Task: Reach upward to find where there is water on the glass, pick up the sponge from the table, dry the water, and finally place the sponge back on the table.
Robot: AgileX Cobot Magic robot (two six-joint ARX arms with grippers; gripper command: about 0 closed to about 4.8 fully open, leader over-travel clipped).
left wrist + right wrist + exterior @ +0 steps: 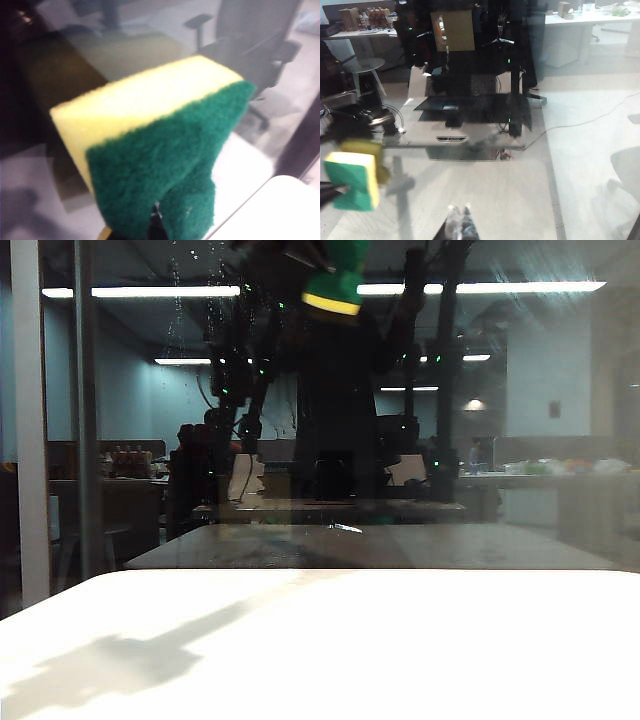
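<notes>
In the exterior view the sponge (336,285) sits at twelve o'clock, its upper part cut off by the frame edge, and the left gripper holding it merges into dark reflections, so its fingers cannot be made out. The water (190,300) at eleven o'clock is only faint streaks, too fine to trace.

In the left wrist view the left gripper (155,227) is almost wholly hidden behind the sponge (160,150), with just a dark sliver at six o'clock.

In the right wrist view the right gripper (459,225) shows only blurred tips at six o'clock; their spacing cannot be judged. The sponge (352,180) at eight o'clock is smeared.
</notes>
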